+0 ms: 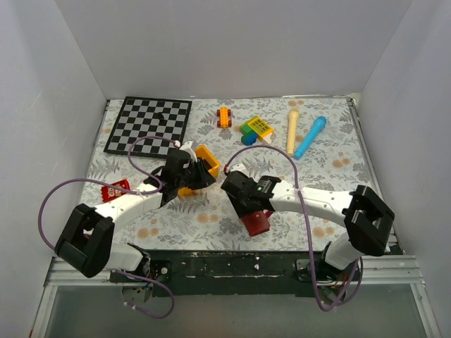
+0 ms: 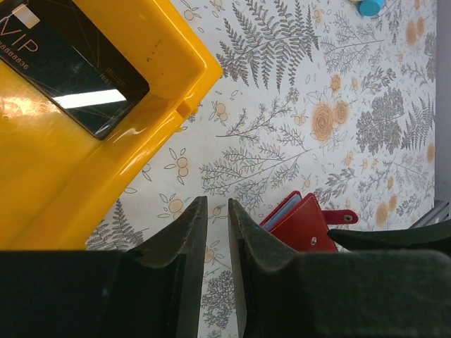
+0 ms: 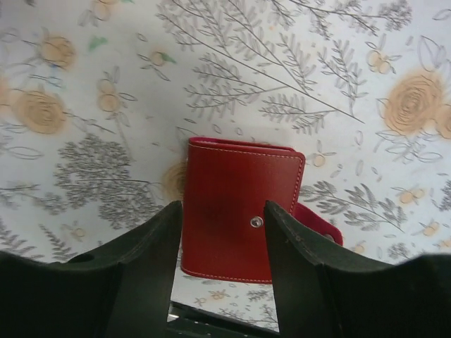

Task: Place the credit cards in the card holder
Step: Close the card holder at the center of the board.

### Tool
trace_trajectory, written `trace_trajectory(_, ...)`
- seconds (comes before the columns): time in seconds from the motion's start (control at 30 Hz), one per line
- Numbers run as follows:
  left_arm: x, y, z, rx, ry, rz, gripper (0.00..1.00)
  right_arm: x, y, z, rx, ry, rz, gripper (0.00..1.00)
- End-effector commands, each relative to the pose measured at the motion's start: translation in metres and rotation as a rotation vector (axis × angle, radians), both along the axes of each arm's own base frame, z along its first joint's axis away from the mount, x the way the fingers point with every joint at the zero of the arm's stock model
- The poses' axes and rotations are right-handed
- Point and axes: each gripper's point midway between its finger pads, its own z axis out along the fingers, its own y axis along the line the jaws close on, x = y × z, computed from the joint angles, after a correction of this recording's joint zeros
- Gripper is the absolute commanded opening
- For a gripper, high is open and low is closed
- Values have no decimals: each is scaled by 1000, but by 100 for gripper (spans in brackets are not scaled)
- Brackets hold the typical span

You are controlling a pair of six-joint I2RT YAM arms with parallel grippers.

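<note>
Now the containers are taken first. The yellow bin (image 2: 165,84) is seen with a single black credit card (image 2: 70,67) lying inside it. The card is glossy and marked with pale "VIP" lettering, a row of tiny pale digits and a light square at one corner.

The second container, the card holder (image 3: 236,204), is found on the floral cloth (image 3: 338,63), to the right of the yellow bin and nearer the arm bases, apart from the bin's wall. It is folded over on itself and lies flat. Dark red leather-like faces are shown with pale stitching along the edges. A small metal snap stud (image 3: 256,222) is left exposed on the upper face, and the tab (image 3: 320,227) is seen sticking out at one side, not pressed onto the stud. From the left wrist view, pale blue pockets (image 2: 282,209) are glimpsed at its edge; whether a card is inside them cannot be told.

The left gripper (image 2: 216,208) is held over the cloth just beside the yellow bin. Its fingers are drawn almost together, with a thin slit left between them and nothing in it.

The right gripper (image 3: 223,209) is poised directly above the card holder, on the same side of the yellow bin. Its fingers are spread apart, and the case is framed between them with nothing clamped.
</note>
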Motion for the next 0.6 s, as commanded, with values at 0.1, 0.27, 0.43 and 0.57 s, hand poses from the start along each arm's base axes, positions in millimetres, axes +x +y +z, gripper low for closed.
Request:
trace_trajectory(0.1, -1, 4, 14, 5, -49, -20, 19, 2, 25, 58, 414, -64, -48, 58)
trace_trajectory(0.27, -14, -33, 35, -9, -119, -144, 17, 22, -45, 44, 460, -65, -310, 51)
trace_trajectory(0.43, -55, -96, 47, -73, -147, -329, 17, 27, -114, 13, 483, -35, -551, 34)
trace_trajectory(0.57, -75, -129, 35, -95, -107, -411, 16, 24, -127, -3, 498, 11, -583, 26)
